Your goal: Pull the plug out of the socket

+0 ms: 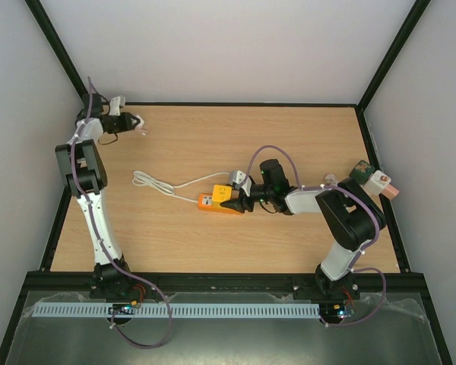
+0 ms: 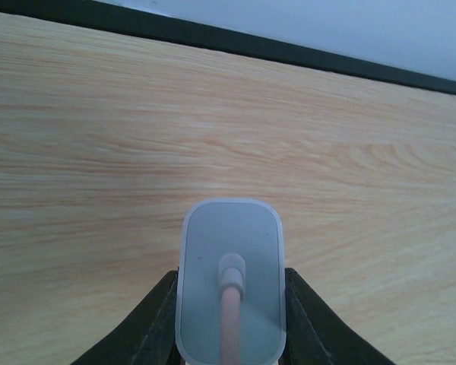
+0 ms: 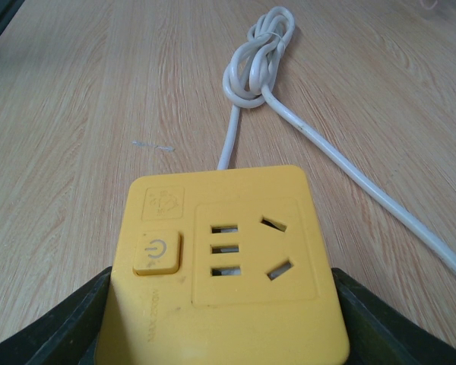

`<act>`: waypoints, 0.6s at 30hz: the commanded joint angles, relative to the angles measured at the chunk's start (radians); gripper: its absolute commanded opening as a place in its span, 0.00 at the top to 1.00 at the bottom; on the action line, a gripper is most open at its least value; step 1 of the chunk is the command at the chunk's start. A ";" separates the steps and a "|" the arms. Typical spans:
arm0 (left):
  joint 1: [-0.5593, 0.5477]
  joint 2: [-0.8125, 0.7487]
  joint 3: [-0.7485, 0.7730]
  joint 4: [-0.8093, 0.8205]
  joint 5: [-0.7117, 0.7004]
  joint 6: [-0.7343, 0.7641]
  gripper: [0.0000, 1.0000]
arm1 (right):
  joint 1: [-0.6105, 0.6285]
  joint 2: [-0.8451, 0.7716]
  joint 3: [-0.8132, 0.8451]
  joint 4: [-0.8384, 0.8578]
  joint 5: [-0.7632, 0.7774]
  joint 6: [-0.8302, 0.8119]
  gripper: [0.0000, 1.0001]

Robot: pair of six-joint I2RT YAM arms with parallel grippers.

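Observation:
The white plug sits between the black fingers of my left gripper, which is shut on it above the bare wood, a pinkish lead running from its back toward the camera. From above, the left gripper and plug are at the table's far left corner. The yellow socket lies on the table with all its slots empty. My right gripper is shut on its two sides. In the top view the socket is mid-table, well apart from the plug, with the right gripper at its right end.
The socket's white cable runs left and passes through a tied bundle, then back to the right. A green object and a white-and-pink one sit at the right edge. A black frame rail borders the far side of the table.

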 commanded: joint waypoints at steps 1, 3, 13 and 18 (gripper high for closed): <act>0.039 0.065 0.092 -0.035 0.042 -0.054 0.71 | -0.004 0.017 0.000 -0.086 0.090 -0.016 0.66; 0.049 0.076 0.092 -0.018 0.039 -0.071 0.71 | -0.004 0.019 0.003 -0.089 0.089 -0.014 0.66; 0.084 0.118 0.124 -0.023 0.016 -0.112 0.45 | -0.005 0.019 0.007 -0.090 0.084 -0.008 0.66; 0.091 0.112 0.123 -0.031 -0.002 -0.107 0.27 | -0.004 0.021 0.008 -0.092 0.082 -0.004 0.66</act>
